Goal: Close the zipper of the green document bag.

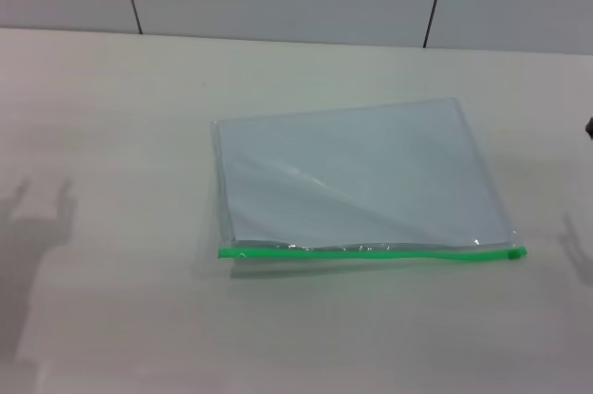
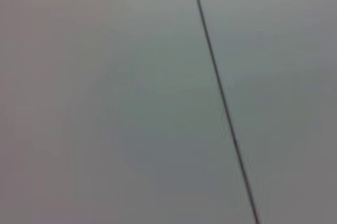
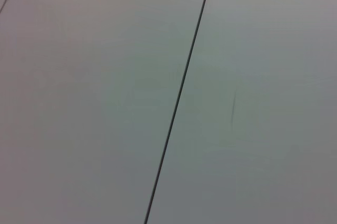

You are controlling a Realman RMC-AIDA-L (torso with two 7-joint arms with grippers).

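bag point(image 1: 357, 176): flat, translucent blue-grey pouch lying on the tabletop point(image 1: 111, 134), a little toward 3 o'clock of the view's centre; its far edge runs slightly askew.
zipper point(image 1: 371, 251): bright green strip along the long edge at 6 o'clock, nearest the robot.
slider point(image 1: 515, 252): a small green nub at the strip's 3 o'clock end looks like it; a faint bump near the 9 o'clock end makes this uncertain.
weight: judged very light; a push along the strip would likely drag the whole pouch.
stiffness: thin, floppy film with creases and glare; probably buckles if pinched mid-panel.
surface: smooth plastic on a smooth top, so likely slippery.
where to hold: pin the pouch near one end of the strip with one hand, pinch the slider with the other and draw it along the edge.
left hand: not in view; only a forked shadow point(image 1: 37, 227) at 9 o'clock hints at it overhead, but it stands part open.
right hand: not in view, opening unknown; a dark sliver at the 3 o'clock border may be the arm.
wrist views: both show only pale wall panels with dark seams.
hard to tell: whether the zipper is open or shut, and what the pouch holds.
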